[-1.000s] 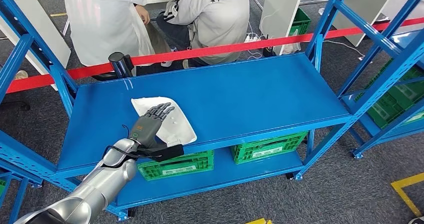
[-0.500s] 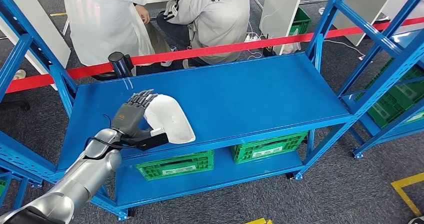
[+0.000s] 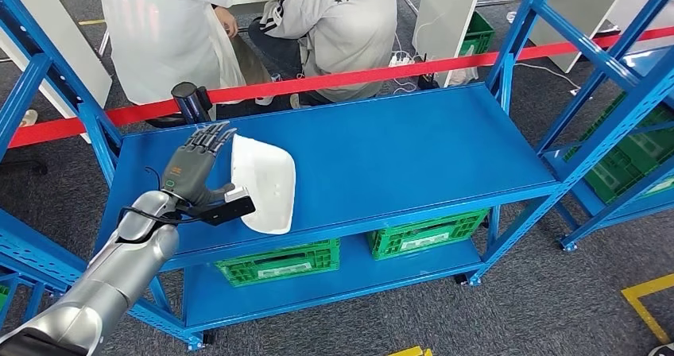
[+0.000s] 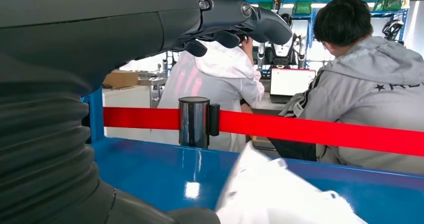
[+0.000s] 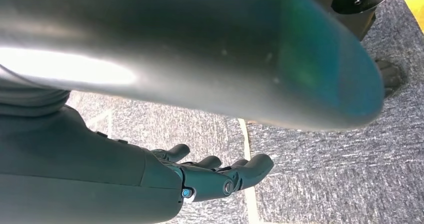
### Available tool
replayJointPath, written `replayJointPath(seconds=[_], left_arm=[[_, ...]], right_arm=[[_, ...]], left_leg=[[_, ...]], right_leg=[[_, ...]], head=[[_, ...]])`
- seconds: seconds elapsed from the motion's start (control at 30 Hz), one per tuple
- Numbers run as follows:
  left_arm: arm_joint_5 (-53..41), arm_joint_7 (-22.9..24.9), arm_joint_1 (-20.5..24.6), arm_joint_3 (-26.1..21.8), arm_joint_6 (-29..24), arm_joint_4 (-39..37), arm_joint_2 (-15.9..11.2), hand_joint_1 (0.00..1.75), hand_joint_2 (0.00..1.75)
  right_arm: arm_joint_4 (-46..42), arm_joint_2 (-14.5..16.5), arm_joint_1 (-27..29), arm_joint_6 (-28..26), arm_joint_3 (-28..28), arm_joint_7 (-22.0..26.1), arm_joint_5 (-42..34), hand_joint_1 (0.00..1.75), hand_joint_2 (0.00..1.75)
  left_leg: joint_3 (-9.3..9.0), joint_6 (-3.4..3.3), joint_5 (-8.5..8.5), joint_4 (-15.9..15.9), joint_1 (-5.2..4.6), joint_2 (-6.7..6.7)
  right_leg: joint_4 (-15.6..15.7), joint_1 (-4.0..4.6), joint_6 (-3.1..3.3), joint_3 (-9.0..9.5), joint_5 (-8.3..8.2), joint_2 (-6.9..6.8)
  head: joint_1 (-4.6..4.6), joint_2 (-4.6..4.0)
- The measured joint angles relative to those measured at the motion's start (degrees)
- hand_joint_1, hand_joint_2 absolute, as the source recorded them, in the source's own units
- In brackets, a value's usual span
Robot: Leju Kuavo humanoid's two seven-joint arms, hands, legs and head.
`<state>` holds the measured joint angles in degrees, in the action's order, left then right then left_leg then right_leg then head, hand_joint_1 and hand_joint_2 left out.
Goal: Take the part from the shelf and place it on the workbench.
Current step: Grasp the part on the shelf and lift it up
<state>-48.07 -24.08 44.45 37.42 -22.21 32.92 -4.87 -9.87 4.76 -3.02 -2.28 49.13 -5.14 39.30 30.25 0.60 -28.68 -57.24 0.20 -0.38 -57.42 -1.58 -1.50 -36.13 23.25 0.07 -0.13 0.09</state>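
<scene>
- Part (image 3: 265, 183): a white, curved shell, at the left half of the blue shelf (image 3: 381, 145); whether its lower rim touches the shelf top cannot be told. In the left wrist view, the part (image 4: 280, 194) shows as a blurred white shape against the blue surface.
- The left hand (image 3: 193, 173) is at the part's left edge: the thumb presses against its near face, and the dark fingers (image 3: 208, 137) stretch up to the left of it. The silver left arm (image 3: 111, 272) reaches in from the lower left.
- The right hand (image 5: 200, 176) hangs over grey carpet (image 5: 325, 184); its fingers are slightly curled, apart, and hold nothing.
- A red barrier tape (image 3: 358, 76) runs behind the shelf, through a dark post (image 3: 191, 102) at the shelf's back-left corner.
- 2 people sit beyond the tape with their backs turned, 1 in a white coat (image 3: 167, 30) and 1 in a grey jacket (image 3: 342, 22).
- 2 green crates (image 3: 278, 262) stand on the lower level of the shelf.
</scene>
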Motion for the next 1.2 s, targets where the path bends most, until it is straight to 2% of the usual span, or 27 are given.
replayJointPath(seconds=[0.33,0.77,1.07,1.2], left_arm=[[-0.3,0.5,-0.4,-1.5,-1.9,3.8,0.4,0.0,1.75],[0.8,-1.3,-1.5,-4.5,-1.1,8.9,0.2,0.0,1.75],[6.6,-4.4,-1.6,-6.3,1.3,10.1,0.5,0.0,1.75],[7.7,-4.3,-1.7,-6.9,2.1,10.5,0.6,0.0,1.75]], right_arm=[[0.0,0.1,0.0,-0.2,1.0,0.0,0.0,0.0,0.0],[0.0,0.1,0.0,-0.2,1.3,-0.6,0.5,0.0,0.0],[0.0,0.1,0.0,-0.2,1.4,-0.6,0.9,0.0,0.0],[0.0,0.1,0.0,-0.1,1.7,-0.5,0.9,0.0,0.0]], left_leg=[[0.02,0.0,0.0,0.0,0.0,0.0],[0.04,0.0,0.0,0.0,0.0,-0.01],[0.05,0.0,0.0,0.0,0.0,-0.01],[0.05,0.0,0.0,0.0,0.0,0.0]], right_leg=[[0.0,0.0,0.0,-0.01,0.0,0.0],[0.0,0.0,0.0,-0.01,0.0,-0.01],[0.0,0.0,0.0,-0.03,0.0,-0.01],[0.0,0.0,0.0,-0.04,0.0,0.0]], head=[[0.0,0.0],[0.0,0.0],[0.01,0.0],[0.0,0.0]])
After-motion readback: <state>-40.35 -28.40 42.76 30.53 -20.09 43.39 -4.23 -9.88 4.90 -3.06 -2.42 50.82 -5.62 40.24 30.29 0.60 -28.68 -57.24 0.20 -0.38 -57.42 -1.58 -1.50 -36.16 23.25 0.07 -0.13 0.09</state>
